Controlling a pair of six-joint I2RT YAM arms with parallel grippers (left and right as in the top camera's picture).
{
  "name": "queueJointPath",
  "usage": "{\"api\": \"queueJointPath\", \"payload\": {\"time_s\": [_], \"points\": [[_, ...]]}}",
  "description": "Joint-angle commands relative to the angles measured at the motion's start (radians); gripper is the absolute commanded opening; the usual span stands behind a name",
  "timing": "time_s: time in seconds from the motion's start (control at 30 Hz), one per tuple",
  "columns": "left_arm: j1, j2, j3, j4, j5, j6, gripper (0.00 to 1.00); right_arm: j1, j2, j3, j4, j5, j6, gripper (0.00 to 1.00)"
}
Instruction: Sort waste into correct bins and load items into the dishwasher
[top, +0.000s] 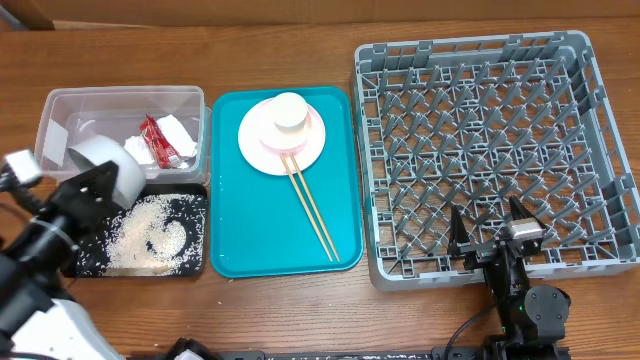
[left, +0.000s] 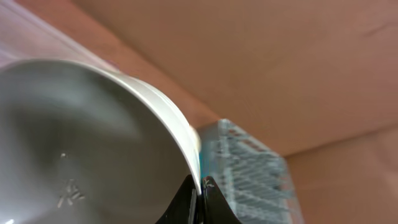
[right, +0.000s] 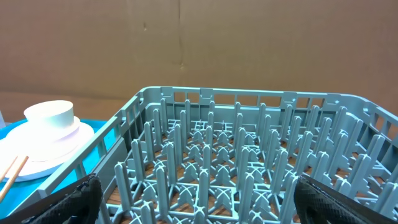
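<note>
Overhead: dish rack (top: 490, 150) takes the table's right side, close to far & right edges. Right gripper (top: 495, 235) hangs over the rack's near wall, jaws wide apart. Narrow bare strip btwn rack & teal tray (top: 340, 240) mid-table. On that tray: pink plate (top: 262, 140), cream cup (top: 289, 110) on the plate, chopsticks (top: 312, 210) angled toward the tray's near-right corner. Far-left corner: clear tub (top: 60, 110) w/ red wrapper (top: 157, 140) & napkin (top: 178, 130). Black tray (top: 195, 225) sits just in front of the tub, w/ rice grains (top: 145, 235).

Left wrist: left gripper (left: 200, 196) is clamped on the rim of a tilted pale bowl (left: 93, 143).

Right wrist: fingers (right: 68, 202) at the lower corners, rack pegs between; plate & cup left of the rack wall
</note>
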Motion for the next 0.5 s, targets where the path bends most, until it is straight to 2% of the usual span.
{"api": "queueJointPath", "payload": {"time_s": [0.0, 0.17, 0.47], "points": [[0.081, 0.08, -0.006, -0.046, 0.359, 0.123, 0.04, -0.004, -0.01, -0.011, 0.005, -0.006, -0.003, 1.0], [0.125, 0.187, -0.05, -0.116, 0.36, 0.267, 0.04, -0.004, -0.01, -0.011, 0.005, -0.006, -0.003, 1.0], [0.126, 0.257, -0.072, -0.132, 0.36, 0.28, 0.04, -0.004, -0.01, -0.011, 0.005, -0.006, -0.003, 1.0]]}}
